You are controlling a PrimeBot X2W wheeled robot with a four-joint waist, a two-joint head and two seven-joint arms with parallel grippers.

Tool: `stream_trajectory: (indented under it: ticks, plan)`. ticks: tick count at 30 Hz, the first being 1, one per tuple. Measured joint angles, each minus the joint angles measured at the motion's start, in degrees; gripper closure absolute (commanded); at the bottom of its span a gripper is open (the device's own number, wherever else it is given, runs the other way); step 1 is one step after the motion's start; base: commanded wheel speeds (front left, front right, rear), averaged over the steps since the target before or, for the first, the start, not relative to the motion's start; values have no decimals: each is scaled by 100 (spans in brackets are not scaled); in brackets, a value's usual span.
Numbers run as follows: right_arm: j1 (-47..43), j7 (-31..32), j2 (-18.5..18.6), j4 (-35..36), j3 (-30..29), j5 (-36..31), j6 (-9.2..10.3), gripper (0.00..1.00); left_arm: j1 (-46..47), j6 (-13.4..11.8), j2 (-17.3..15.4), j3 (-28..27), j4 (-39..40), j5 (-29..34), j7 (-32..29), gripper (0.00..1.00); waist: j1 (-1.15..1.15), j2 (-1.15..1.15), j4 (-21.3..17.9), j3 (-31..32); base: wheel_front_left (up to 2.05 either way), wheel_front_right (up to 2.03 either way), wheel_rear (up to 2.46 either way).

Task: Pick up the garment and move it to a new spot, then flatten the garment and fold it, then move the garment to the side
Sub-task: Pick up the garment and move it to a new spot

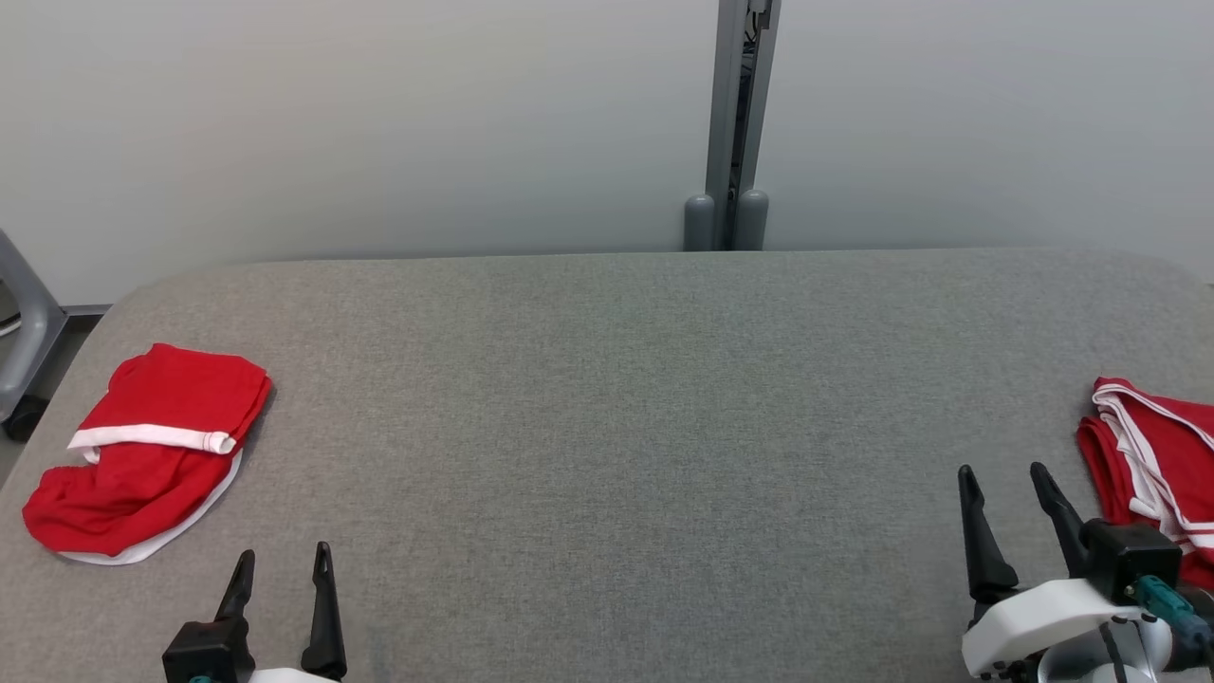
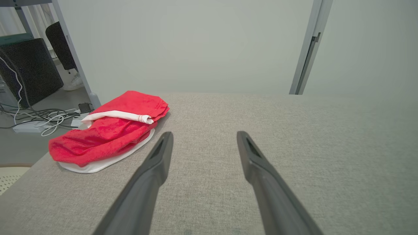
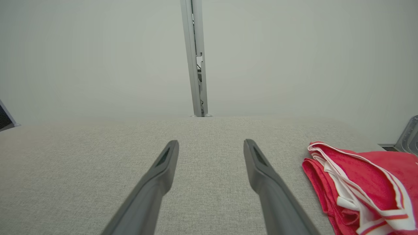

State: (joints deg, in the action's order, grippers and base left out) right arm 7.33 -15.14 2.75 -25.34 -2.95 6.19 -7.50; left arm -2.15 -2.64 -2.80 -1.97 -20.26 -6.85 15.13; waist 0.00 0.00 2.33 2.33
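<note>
Left gripper (image 1: 285, 553) sits at lower left of head view. Its two long dark fingers are spread wide w/ nothing btwn them, over bare tabletop. Right gripper (image 1: 1002, 470) is at lower right, jaws likewise wide apart and empty, fingers leaning slightly left.

Both are above a grey fabric-covered table (image 1: 607, 427) w/ rounded far corners.

Left red garment (image 1: 152, 446) lies crumpled near the table's left edge, up and left of the left gripper and clear of it. It has a white band across the middle and a white edge showing underneath.

Right red garment (image 1: 1157, 455), w/ white stripe trim, is bunched in folds at the table's right edge. It is just beside the right gripper and partly cut off by the frame. In right wrist view it lies right of the fingers, not touching.

A pale wall and an upright grey post (image 1: 735, 123) stand behind the table. Left wrist view shows cables (image 2: 39, 117) on the floor past the table's left side.
</note>
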Motion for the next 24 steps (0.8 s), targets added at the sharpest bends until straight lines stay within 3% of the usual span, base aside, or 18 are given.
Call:
stream_trajectory:
  ticks: [9, 24]
  plan:
    - [-85, 0, 2, -136, 247, 85, 0, 0, 19, -20, 1, -113, -59, 9, 0, 0, 0, 0, 508, -108, 0, 0, 0]
    - [-28, -1, -2, -249, 777, 254, 0, 0, 16, 56, 2, -437, -124, 113, 0, 0, 0, 0, 2075, -262, 0, 0, 0]
